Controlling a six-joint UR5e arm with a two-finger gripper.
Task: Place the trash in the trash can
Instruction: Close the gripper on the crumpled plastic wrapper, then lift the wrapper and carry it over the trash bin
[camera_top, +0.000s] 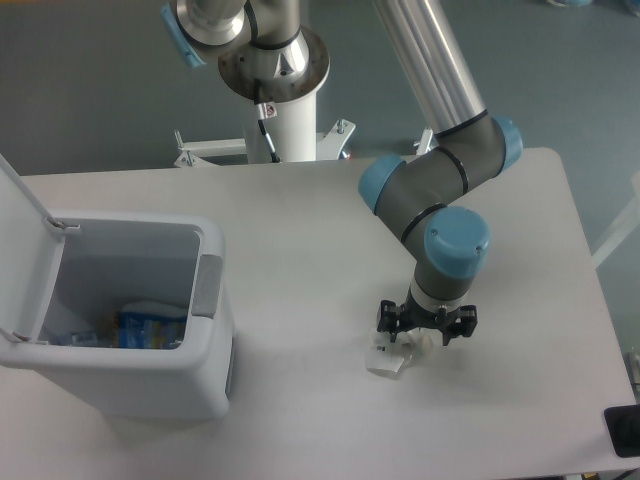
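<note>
Wrapper wad (388, 357): small crumpled white piece of trash, lying on the table well back from the front edge, right of centre. It is partly covered from above by the gripper, so only its lower left part shows.

Gripper (426, 330): low over the wad, pointing straight down, fingers spread to either side with the wad between or just under them. They do not look closed on it yet; whether the tips touch the paper I cannot tell. The vertical pose suits a top-down pinch on something flat and soft.

Trash can (205, 290): light grey bin at the left front, well apart from the wad. Its lid (25, 250) is tipped up and back to the left, leaving the mouth open so a drop from above is unobstructed. The darker grey tab faces the arm's side.

Inside the can: a blue and yellow printed packet (150, 327) lies on the bottom, with something pale and clear beside it that is too dim to name.

Step in hand: judged as the grasp of the wad, with lift and carry to the bin not yet done.

Table (300, 220): pale, plain surface bearing both the can and the wad.

Arm (440, 190): folded steeply down from above, blue-capped joints stacked over the wrist, which keeps the tool upright.

Base (275, 70): mounted on a white post behind the far table edge.
</note>
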